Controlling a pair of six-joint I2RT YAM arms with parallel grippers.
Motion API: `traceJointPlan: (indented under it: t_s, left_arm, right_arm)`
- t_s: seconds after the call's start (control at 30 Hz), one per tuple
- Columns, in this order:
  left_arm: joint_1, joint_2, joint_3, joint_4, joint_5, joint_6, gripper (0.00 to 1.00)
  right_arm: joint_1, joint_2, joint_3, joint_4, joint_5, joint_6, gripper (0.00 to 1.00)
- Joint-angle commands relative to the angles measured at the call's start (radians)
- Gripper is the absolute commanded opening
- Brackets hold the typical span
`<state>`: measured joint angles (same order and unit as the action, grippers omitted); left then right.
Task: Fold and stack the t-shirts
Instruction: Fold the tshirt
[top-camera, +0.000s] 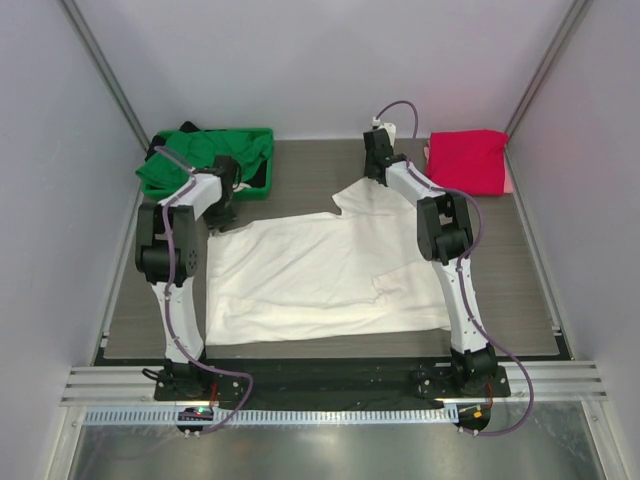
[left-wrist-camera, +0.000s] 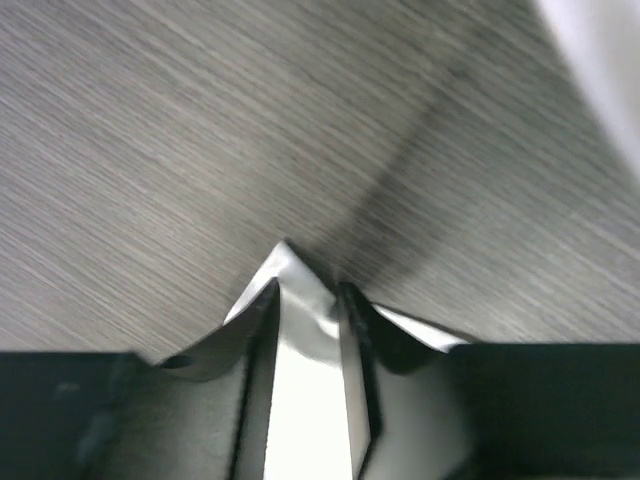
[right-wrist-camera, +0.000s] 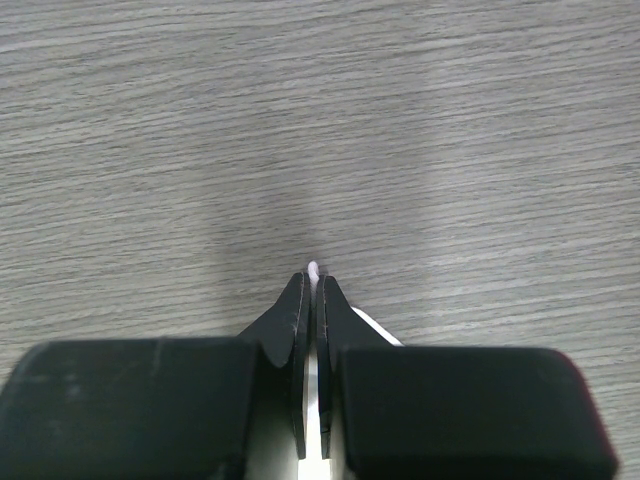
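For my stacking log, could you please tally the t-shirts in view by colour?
white t-shirt: 1
pink-red t-shirt: 1
green t-shirt, bunched in the green bin: 1 visible; anything beneath it is hidden
Total: 3

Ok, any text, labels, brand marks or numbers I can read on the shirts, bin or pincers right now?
None readable in any view.
white t-shirt: plain, no print or tag showing.
pink t-shirt: plain.
green bin: no label visible.
left pincer, right pincer: black, unmarked.
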<state>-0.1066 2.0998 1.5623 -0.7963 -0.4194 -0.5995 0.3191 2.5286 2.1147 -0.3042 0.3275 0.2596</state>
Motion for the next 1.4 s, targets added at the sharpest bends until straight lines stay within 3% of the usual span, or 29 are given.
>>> traceJointPlan:
  t_s: [0.0, 0.03, 0.07, 0.17, 0.4, 0.8, 1.07, 1.37]
  left_arm:
    - [0.002, 0.043, 0.042, -0.012, -0.025, -0.008, 0.27]
    - [0.004, 0.052, 0.051, -0.017, -0.028, -0.006, 0.24]
    - [0.004, 0.061, 0.067, -0.018, -0.03, -0.005, 0.12]
    - [0.008, 0.072, 0.096, -0.04, -0.033, -0.003, 0.0]
    - [0.025, -0.038, 0.101, -0.078, 0.04, -0.011, 0.0]
    - [0.024, -0.205, -0.002, -0.087, 0.119, 0.006, 0.0]
    - [0.025, -0.351, -0.191, -0.038, 0.12, 0.009, 0.0]
    - [0.024, -0.463, -0.304, -0.014, 0.119, 0.009, 0.0]
  right_arm:
    - [0.011, 0.015, -0.027, -0.087, -0.027, -0.011, 0.01]
    - [0.011, 0.015, -0.027, -0.085, -0.027, -0.013, 0.01]
    - [0.009, 0.013, -0.028, -0.085, -0.027, -0.013, 0.01]
    - [0.009, 0.009, -0.03, -0.085, -0.024, -0.01, 0.01]
    - [0.009, -0.12, -0.054, -0.092, -0.036, -0.036, 0.01]
    - [0.028, -0.554, -0.467, -0.088, -0.073, -0.037, 0.01]
    - [0.046, -0.862, -0.746, -0.121, -0.007, -0.039, 0.01]
    - [0.055, -1.134, -1.025, -0.139, 0.093, 0.01, 0.01]
